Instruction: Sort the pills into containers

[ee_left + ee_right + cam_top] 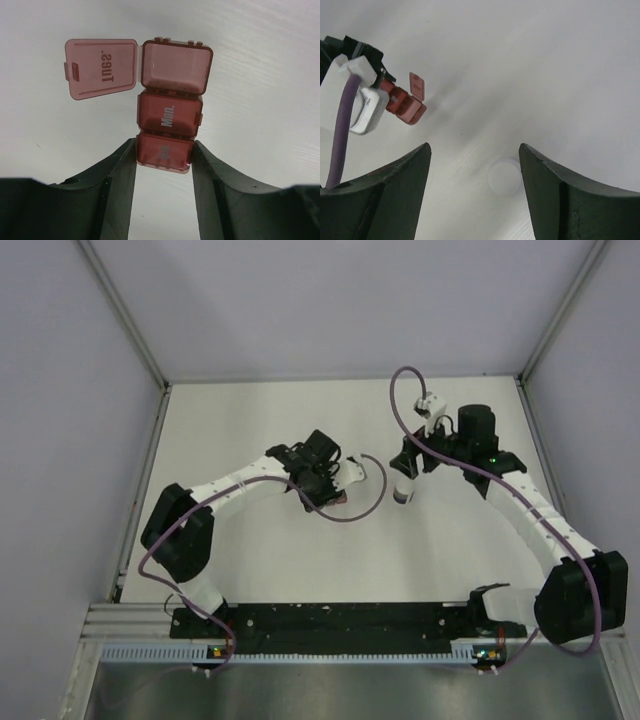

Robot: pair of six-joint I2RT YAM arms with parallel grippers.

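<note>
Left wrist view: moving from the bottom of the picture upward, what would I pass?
Left gripper's dark fingers → translucent red-brown plastic end compartment that they clamp → closed compartment marked Mon. → open compartment, its flipped-out lid lying to its left.

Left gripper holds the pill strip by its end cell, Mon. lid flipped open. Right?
No: the open lid is Tues.; the Mon. lid is shut. The left gripper does hold the strip by its end cell. Left wrist view.
</note>
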